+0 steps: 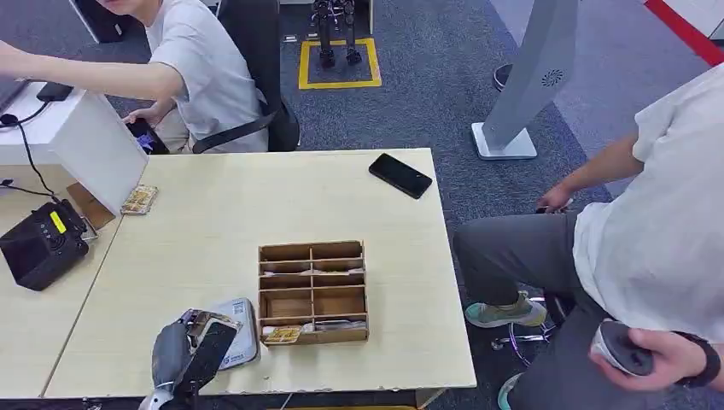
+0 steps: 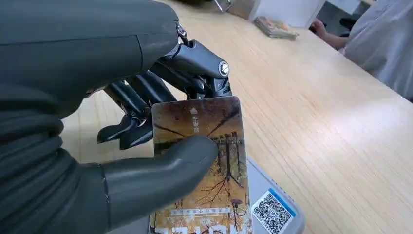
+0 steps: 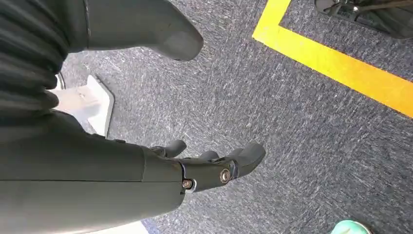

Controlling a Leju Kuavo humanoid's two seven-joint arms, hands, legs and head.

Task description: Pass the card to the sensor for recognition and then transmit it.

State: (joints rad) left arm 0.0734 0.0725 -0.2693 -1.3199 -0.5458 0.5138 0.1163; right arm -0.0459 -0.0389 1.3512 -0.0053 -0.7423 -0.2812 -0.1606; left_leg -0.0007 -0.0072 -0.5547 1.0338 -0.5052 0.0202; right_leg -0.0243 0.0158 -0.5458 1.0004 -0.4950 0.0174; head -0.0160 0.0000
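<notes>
Wooden table, left hand pinching card, right hand empty, spread over carpet

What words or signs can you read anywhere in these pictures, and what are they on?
No words can be quoted for sure.
Autumn-tree picture card held by the left hand: small white arrow and a column of characters, plus lines near its lower end, too small to read.
Grey flat sensor pad: a blue-framed QR code, no readable words.
Black box device: yellow label, too blurred.
Grey-white floor stand: round dotted emblem, no letters.
</notes>
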